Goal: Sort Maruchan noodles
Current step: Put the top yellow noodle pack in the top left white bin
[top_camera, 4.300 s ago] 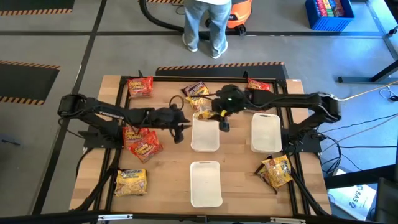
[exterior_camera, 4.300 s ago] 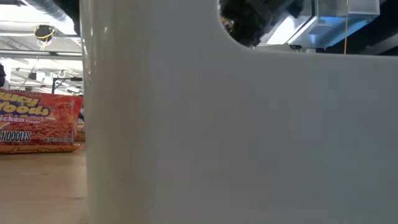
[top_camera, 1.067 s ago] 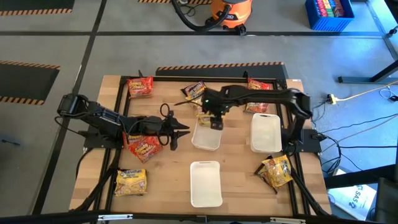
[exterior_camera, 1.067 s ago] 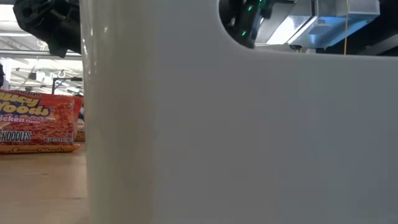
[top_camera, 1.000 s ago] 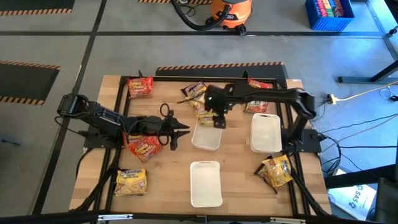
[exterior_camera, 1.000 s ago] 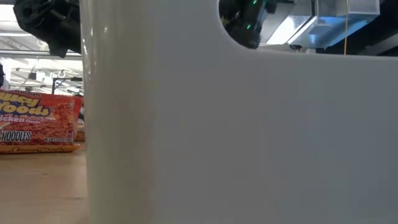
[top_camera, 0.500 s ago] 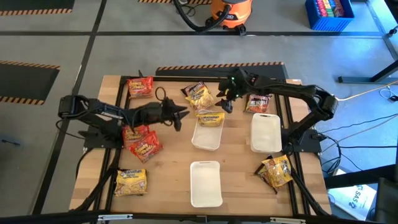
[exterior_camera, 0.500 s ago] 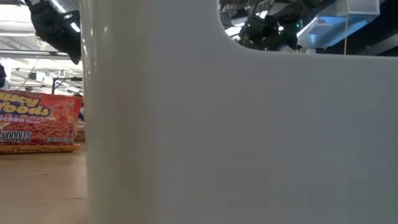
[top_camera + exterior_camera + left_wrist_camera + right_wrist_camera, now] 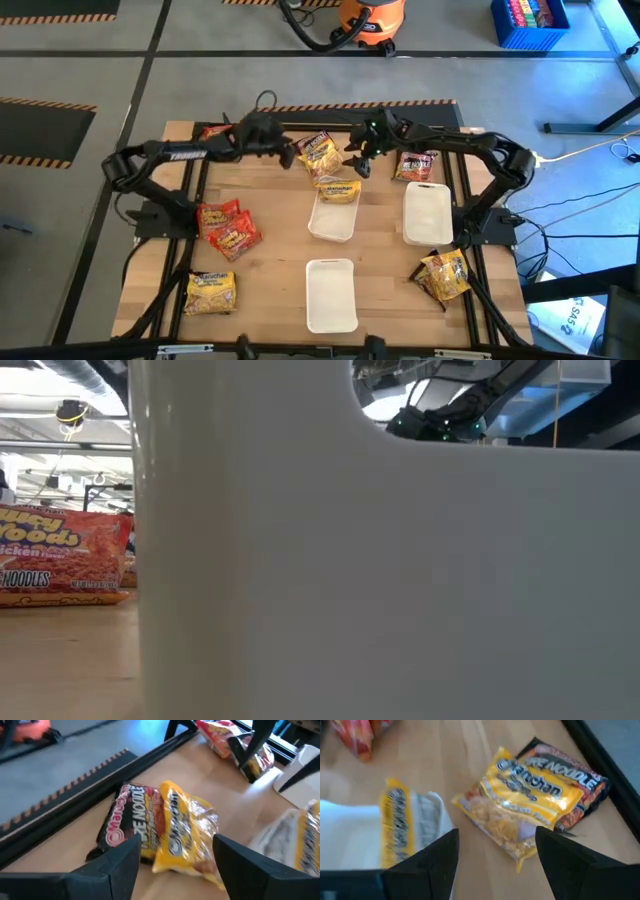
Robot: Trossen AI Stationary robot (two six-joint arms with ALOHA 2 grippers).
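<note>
With one yellow packet [image 9: 339, 189] lying on the rim of the middle white tray [image 9: 330, 222], both the left gripper [image 9: 287, 156] and right gripper [image 9: 357, 163], jaws released and empty, flank the yellow-and-maroon pair [image 9: 165, 827] at the bench's far edge, where the next pick probably needs one descending squarely.

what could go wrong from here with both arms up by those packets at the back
Both open end effectors, left and right, flank the same yellow packet, so the arms might collide. That packet overlaps a dark packet, so a grasp may snag both. Another yellow packet sits on the white tray's rim and could slip off.
</note>
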